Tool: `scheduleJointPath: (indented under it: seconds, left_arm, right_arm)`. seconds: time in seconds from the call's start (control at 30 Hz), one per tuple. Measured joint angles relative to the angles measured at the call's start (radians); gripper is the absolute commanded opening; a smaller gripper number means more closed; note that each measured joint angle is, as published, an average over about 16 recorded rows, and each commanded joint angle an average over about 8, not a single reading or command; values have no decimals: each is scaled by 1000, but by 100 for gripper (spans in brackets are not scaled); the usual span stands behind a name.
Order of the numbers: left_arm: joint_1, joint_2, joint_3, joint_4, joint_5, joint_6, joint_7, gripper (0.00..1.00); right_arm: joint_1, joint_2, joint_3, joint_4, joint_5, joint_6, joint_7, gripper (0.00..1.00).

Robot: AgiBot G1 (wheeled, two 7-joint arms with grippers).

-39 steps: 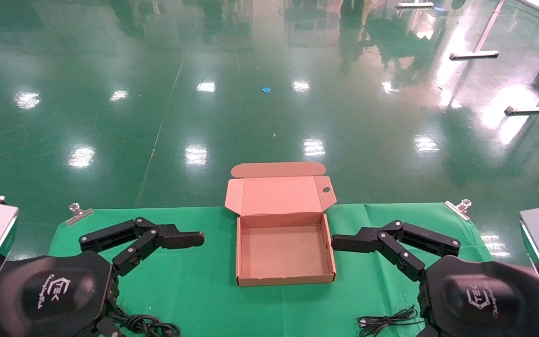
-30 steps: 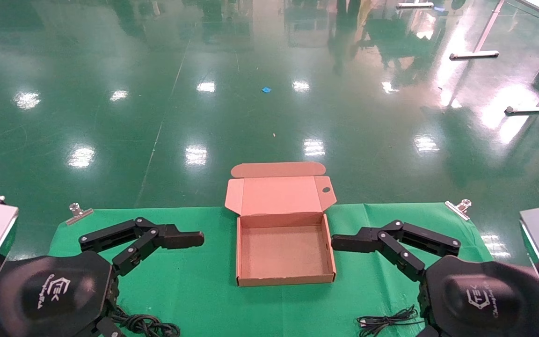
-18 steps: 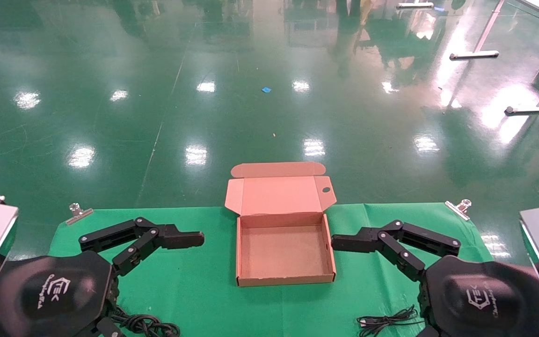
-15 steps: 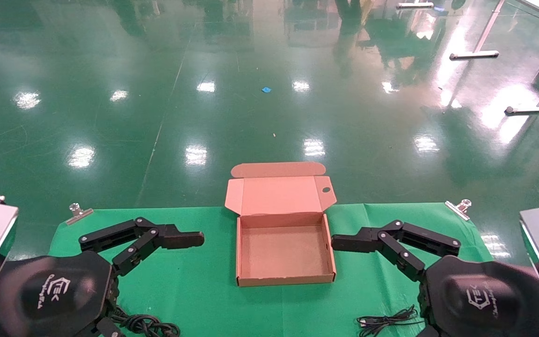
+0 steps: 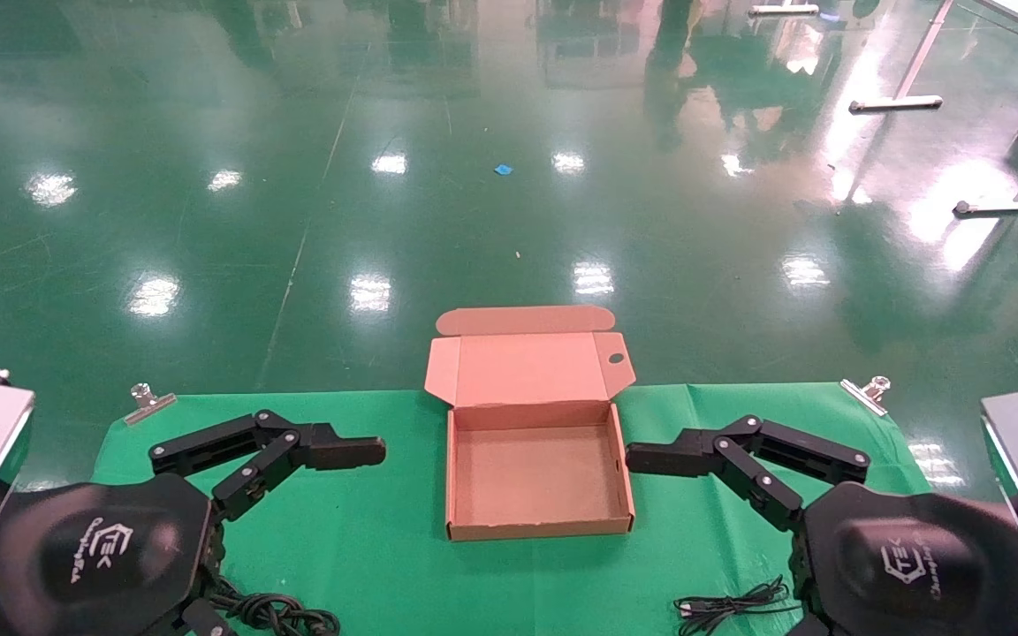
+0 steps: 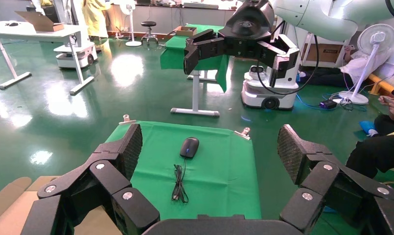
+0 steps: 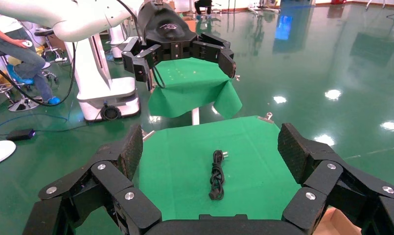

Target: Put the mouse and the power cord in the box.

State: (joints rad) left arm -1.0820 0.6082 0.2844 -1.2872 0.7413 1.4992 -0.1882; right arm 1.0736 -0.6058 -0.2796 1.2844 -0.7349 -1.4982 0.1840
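Box (image 5: 537, 468) sits in the middle of the green cloth (image 5: 368, 539), its lid folded back toward the far side and its tray bare inside; one side flap on the lid has a small round hole. The mouse (image 6: 189, 147) lies on the right part of the cloth, well apart from the box, and its thin cable (image 6: 179, 182) trails from it in a loose bunch toward the box side. In the head view only that cable shows, at the near right edge beside the right arm, while the mouse itself is hidden. The power cord (image 7: 217, 180) lies coiled on the left part of the cloth, also apart from the box; in the head view it shows at the near left edge, just beside the left arm.

The left gripper (image 6: 212, 149) hangs over the cloth to the left of the box, spread wide and holding nothing. The right gripper (image 7: 213, 147) hangs to the right of the box, likewise spread wide with nothing in it. Metal clips (image 5: 148, 399) pin the cloth at its far corners.
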Motion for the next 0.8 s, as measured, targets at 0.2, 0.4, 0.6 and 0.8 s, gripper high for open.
scheduleJointPath:
  seconds: [0.2,0.4,0.6,0.8]
  left_arm:
    - [-28,-8,15,-1,36,16,-5,100]
    - [-73,-17,46,11,94,43,-4,100]
    - [-115,-18,94,46,155,66,13,100]
    - [-141,-13,156,99,203,78,49,100]
  right_arm:
    - [1,17,-3,-4,-20,-14,-13,100]
    - [14,45,-17,-22,-66,-41,-44,100]
    - [42,71,-56,-59,-124,-69,-87,100]
    - [87,85,-124,-105,-189,-85,-140,100]
